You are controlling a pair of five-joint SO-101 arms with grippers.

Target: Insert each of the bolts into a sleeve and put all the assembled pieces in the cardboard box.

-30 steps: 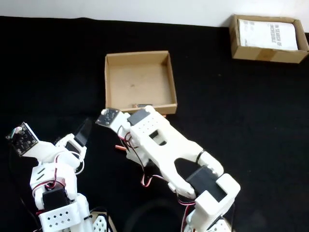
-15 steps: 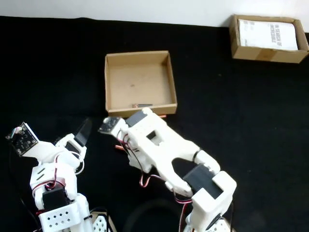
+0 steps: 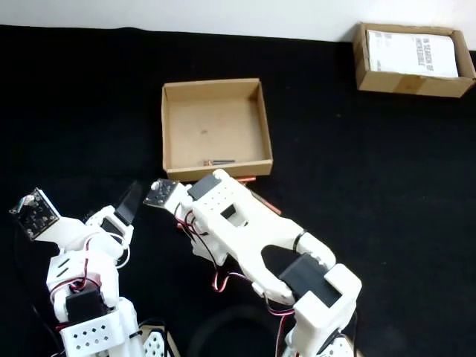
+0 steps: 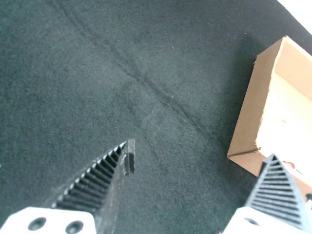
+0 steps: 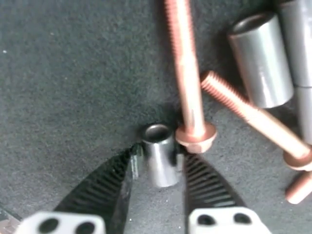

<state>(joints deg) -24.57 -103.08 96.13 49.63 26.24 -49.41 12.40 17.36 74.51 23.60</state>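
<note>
**Just short of the box front, right jaws bracketed a sleeve – one piece home, plenty to go**

Inside the cardboard box [image 3: 223, 170] one slim piece [image 3: 220, 162] lay against the front wall, and I'd call it an assembled bolt-and-sleeve. So the count stood at one delivered, early going.

Down on the black worktop [image 3: 357, 186], just in front of the box, the loose parts were waiting. The right gripper [image 5: 158, 163] had its jaws apart, one on each side of a short sleeve [image 5: 160, 156] and close against it, though not plainly clamped. A long copper bolt [image 5: 186, 73] rested its flanged head against that sleeve. A second bolt [image 5: 253, 117] lay slanted beside it, and the end of a third bolt [image 5: 298, 187] peeked in. A spare sleeve [image 5: 258, 61] sat near them, with more at the edge. At least three pairings were left by my reckoning, each then to be carried to the box.

The left gripper [image 4: 201, 152] hung wide apart and empty over bare cloth, the box corner just beyond it.

Against a second ago, the right arm had drawn its wrist back from the box's front wall. That uncovered a bolt on the cloth beside the arm. The left arm hadn't budged.
</note>
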